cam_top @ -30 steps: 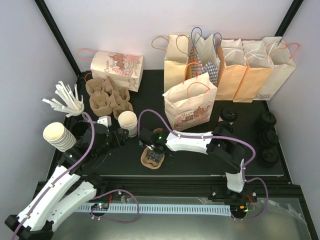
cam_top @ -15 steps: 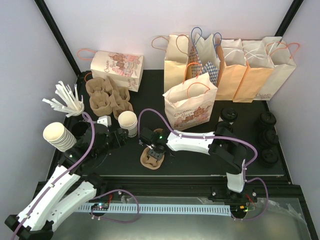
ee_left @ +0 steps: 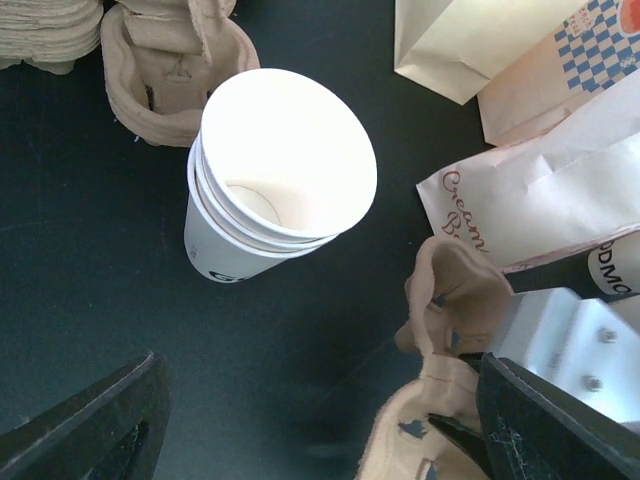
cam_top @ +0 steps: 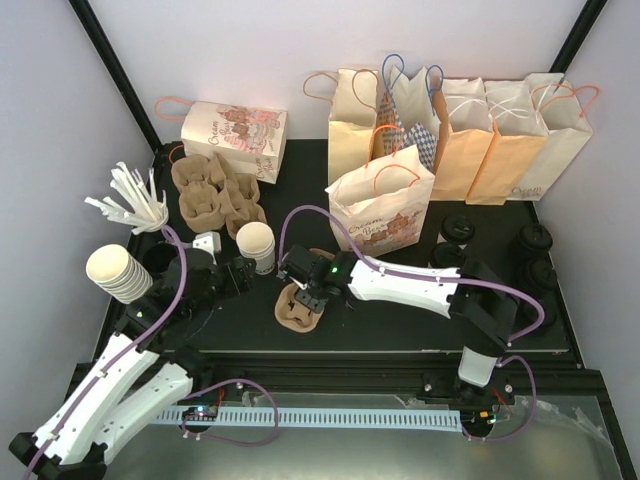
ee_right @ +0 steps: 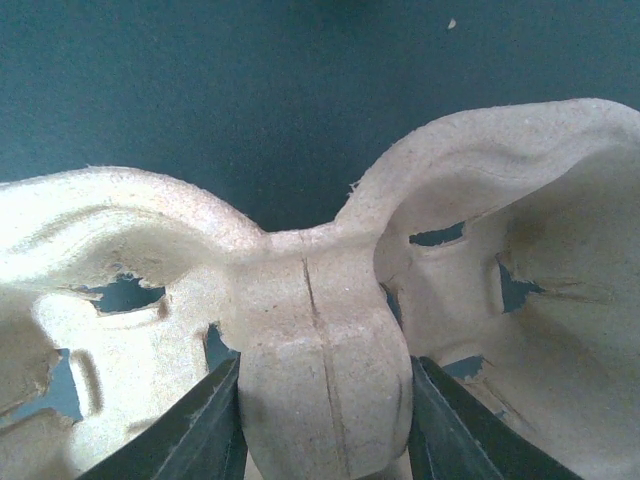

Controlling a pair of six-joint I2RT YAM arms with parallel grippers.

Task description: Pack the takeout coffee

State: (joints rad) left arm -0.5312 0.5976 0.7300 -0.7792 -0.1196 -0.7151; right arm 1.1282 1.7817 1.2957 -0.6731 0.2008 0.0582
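As round black lids show from above, the takeout coffee is placed at the right of the counter, lids facing up and long axis apparently vertical. A white cup wall shows under a lid near the front bag, so at least that one is a capped cup. Four such black rounds show clearly: two near the foot of the paper bags and two by the right edge. The bags number seven: five in the back row, one in front of it, and a lying bag on its side at rear left. Lidless white cups form two stacks, an upright stack and a taller upright stack at the left edge. A carrier pile sits at rear left, and a single pulp carrier lies near centre. The right claw is narrowed on this carrier's central ridge, one finger against each side. The left claw stands wide and empty, touching nothing, with the shorter upright stack just beyond it.
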